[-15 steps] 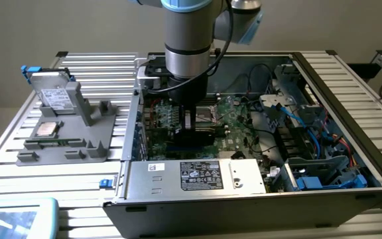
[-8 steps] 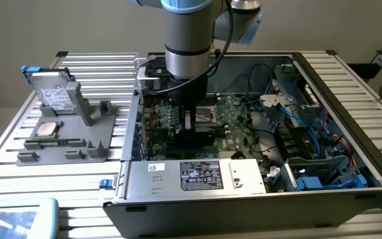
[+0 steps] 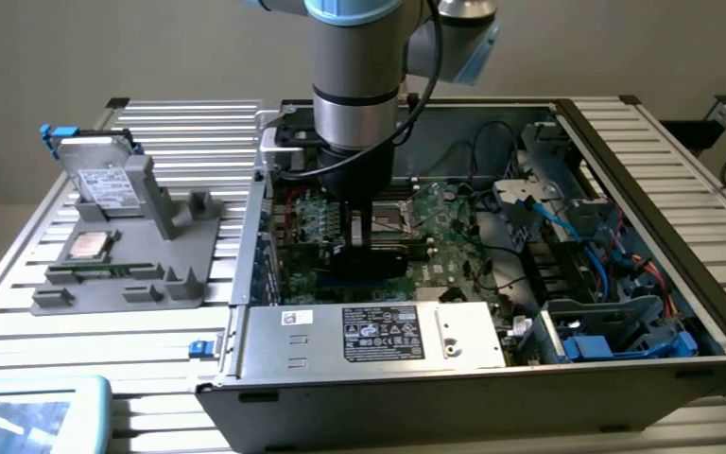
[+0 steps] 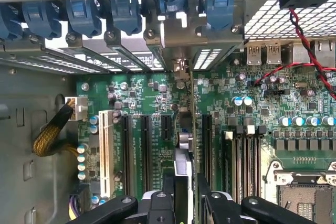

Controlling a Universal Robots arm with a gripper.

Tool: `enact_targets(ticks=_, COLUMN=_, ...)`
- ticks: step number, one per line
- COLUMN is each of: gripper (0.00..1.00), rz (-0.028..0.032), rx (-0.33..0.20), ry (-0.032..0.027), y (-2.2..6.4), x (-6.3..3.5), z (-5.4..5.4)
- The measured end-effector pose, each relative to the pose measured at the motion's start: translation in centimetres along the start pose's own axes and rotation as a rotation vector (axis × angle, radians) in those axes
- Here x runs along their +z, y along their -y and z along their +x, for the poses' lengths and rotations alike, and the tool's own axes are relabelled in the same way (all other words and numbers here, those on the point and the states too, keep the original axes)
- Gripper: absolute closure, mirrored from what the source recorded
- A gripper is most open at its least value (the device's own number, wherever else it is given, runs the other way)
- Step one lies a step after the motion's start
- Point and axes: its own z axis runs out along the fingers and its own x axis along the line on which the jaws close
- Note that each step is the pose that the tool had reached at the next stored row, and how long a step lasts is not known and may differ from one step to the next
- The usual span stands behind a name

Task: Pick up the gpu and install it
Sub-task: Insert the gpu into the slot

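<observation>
Gripper (image 4: 184, 190) clamped on gpu (image 3: 373, 255), card edge-down just beneath it over motherboard slots (image 4: 144, 145); pickup done, seating apparently unfinished.

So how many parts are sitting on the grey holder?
3: hard drive propped at the back, processor chip flat in the middle, memory stick lying in front. None seem hidden.

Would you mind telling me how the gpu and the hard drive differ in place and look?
The gpu is gripped by the gripper inside the computer case, over the motherboard; the hard drive stands free in the grey holder outside it. The gpu looks black; the hard drive is silvery with a label. Both stand on edge.
</observation>
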Motion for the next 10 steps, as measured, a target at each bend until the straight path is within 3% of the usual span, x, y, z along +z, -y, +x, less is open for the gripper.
enact_targets(ticks=8, gripper=0.73, rz=0.0026, rx=-0.011, ry=0.0003, y=0.00, x=0.00, z=0.03)
enact_targets(ticks=10, gripper=0.73, rz=0.0106, rx=-0.010, ry=0.0006, y=-0.02, x=-0.01, z=0.04)
